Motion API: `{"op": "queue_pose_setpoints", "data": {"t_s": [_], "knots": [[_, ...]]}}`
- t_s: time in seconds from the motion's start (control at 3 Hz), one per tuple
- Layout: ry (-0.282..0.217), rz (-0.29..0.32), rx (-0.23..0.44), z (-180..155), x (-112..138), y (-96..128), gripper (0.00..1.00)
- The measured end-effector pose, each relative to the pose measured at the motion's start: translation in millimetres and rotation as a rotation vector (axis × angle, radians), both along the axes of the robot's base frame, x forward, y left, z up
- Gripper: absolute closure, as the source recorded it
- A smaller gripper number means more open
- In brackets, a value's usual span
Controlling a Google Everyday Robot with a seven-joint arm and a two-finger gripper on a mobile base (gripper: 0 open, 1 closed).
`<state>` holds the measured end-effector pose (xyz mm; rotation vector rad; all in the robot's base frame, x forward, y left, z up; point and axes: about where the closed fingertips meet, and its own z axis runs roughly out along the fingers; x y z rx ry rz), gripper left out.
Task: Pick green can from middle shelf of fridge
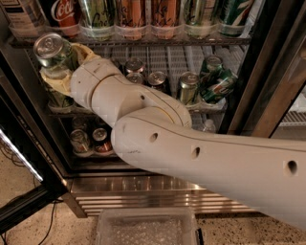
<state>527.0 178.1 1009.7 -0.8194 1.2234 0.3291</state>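
— When we check the end of the arm (205,153), where do we find the gripper (62,67)?

— We find it at upper left, in front of the left end of the fridge (248,86) opening. It sits level with the gap between the bottle rack (167,41) and the middle shelf (168,56). The arm runs to it from lower right, across most of the view.

— How do we record the fingers (53,82)?

— We record them as closed around the green can (58,58). One pale yellow finger lies under and to the left of the can body, and the other lies against its right side.

— Where is the green can itself?

— It sits between the fingers and tilts, with its silver top and pull tab turned up and to the left. The top reaches the height of the bottle rack's front rail. We cannot tell whether the base touches the middle shelf, because the gripper hides it.

— What else do we note on the middle shelf?

— Three silver-topped cans (157,79) stand near the centre. Further right are two 7UP cans, one upright (213,64) and one leaning (219,87) in front of it.

— And the surroundings?

— A Coca-Cola bottle (64,10) stands on the bottle rack above the gripper. Two cans (79,139) stand on the lowest rack, left of the arm. The ribbed steel base panel (143,191) lies below them. A clear plastic bin (146,229) sits on the floor in front of the panel.
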Motion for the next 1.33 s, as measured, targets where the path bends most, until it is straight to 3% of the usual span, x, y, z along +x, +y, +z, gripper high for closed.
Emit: {"op": "queue_pose_setpoints", "data": {"t_s": [0.67,1.0,1.33], "knots": [[0.064,0.158,0.006,-61,-73,8,1.0],[0.11,0.173,0.019,-82,-95,-1,1.0],[0.11,0.173,0.019,-82,-95,-1,1.0]]}}
